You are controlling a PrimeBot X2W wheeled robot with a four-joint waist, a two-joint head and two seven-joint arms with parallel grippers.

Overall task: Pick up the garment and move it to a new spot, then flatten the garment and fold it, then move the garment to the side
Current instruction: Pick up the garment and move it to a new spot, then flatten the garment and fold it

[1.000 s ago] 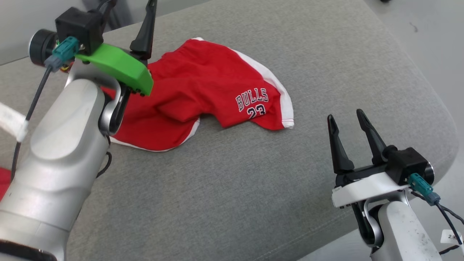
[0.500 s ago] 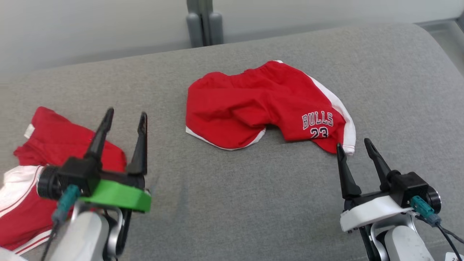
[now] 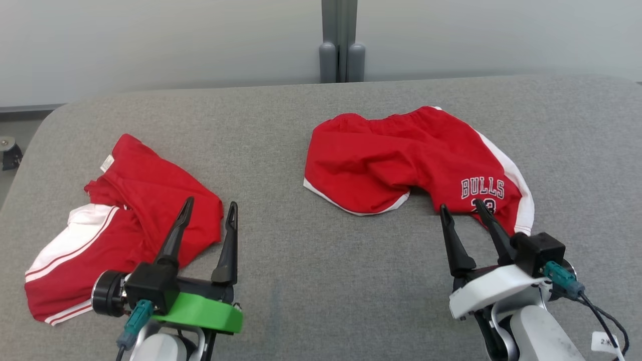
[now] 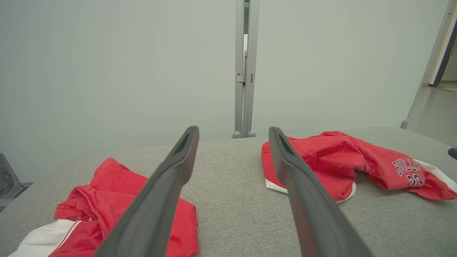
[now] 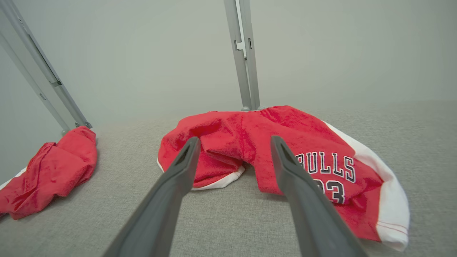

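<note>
Red shorts with white side stripes and "BULLS 23" lettering point(image 3: 401, 160) point(image 4: 332, 160) point(image 5: 271, 142) lie rumpled on the right half of the grey padded table point(image 3: 311, 281). My right gripper point(image 3: 462, 205) point(image 5: 232, 142) is open and empty, its fingertips just at the near edge of these shorts. My left gripper point(image 3: 210, 206) point(image 4: 232, 132) is open and empty at the lower left, above the near edge of a second crumpled red and white garment point(image 3: 125, 210) point(image 4: 100, 203) point(image 5: 50, 167).
A pale wall with a grey vertical post point(image 3: 341, 40) stands behind the table's far edge. The table's rounded left corner point(image 3: 45, 125) drops to the floor. Bare grey surface lies between the two garments.
The head camera has swung, so the whole scene shifted right and the second garment came into view. My left arm pulled back from the shorts to the lower left, gripper open.
</note>
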